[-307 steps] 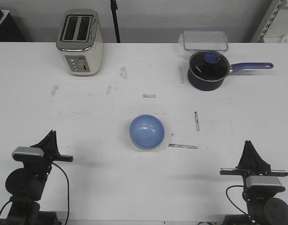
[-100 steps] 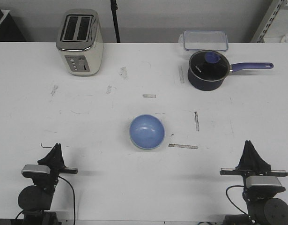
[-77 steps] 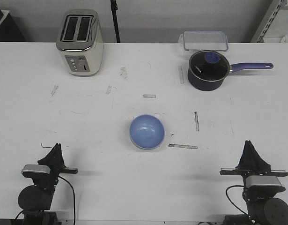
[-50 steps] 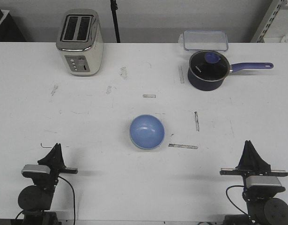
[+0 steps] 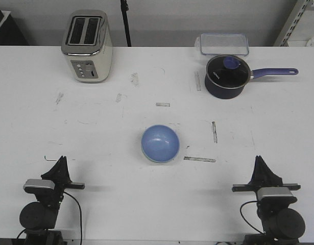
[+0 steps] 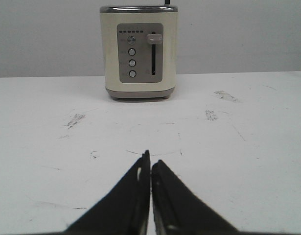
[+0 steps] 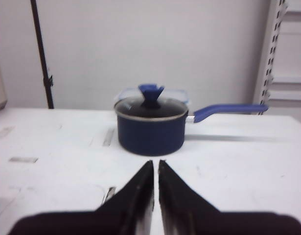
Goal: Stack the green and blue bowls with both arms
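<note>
The blue bowl (image 5: pixel 160 143) sits upright in the middle of the table, between the two arms and touched by neither. A paler strip runs along its near rim; I cannot tell whether that is the green bowl under it, and no separate green bowl shows. My left gripper (image 5: pixel 61 162) rests at the near left, shut and empty, pointing at the far side; in the left wrist view its jaws (image 6: pixel 150 164) meet over bare table. At the near right, my right gripper (image 5: pixel 260 163) is also shut and empty (image 7: pixel 155 166).
A cream toaster (image 5: pixel 88 46) (image 6: pixel 139 51) stands at the far left. At the far right is a dark blue saucepan (image 5: pixel 226 76) (image 7: pixel 150 127) with a glass lid, its handle pointing right, and behind it a clear lidded box (image 5: pixel 223 44). Tape strips (image 5: pixel 199 159) lie near the bowl.
Earlier the left arm drew back and folded lower at the near edge. In the last half second the right arm shifted slightly left. The bowl has not moved.
</note>
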### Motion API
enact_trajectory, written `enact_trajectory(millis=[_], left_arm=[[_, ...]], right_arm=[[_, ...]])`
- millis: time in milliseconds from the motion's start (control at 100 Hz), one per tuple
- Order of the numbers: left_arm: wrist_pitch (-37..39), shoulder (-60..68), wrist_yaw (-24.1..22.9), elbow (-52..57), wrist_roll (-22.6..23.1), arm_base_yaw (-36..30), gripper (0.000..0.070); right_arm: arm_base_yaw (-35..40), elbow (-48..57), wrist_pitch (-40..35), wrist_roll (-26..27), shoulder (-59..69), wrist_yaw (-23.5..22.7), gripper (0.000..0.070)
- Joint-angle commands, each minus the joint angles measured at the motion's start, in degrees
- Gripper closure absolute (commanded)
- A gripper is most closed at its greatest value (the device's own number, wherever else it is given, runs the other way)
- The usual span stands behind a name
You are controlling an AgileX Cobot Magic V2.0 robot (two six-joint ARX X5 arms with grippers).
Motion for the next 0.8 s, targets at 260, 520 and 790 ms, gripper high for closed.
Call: enact_trajectory(millis=[260, 520, 790], left_arm=[[0.7, -0.1, 0.0, -1.3, -0.1, 0.1, 0.0698], [0.7, -0.1, 0.0, -1.3, -0.1, 0.1, 0.0698], [0.7, -0.1, 0.0, -1.3, -0.1, 0.1, 0.0698]], right_arm=[[0.8, -7.3, 9.4, -0.7, -2.7, -0.1, 0.0693], [0.6, -11.8, 19.5, -0.7, -2.7, 0.0, 0.0693], [0.6, -13.7, 17.9, -0.7, -2.7, 0.0, 0.0693]])
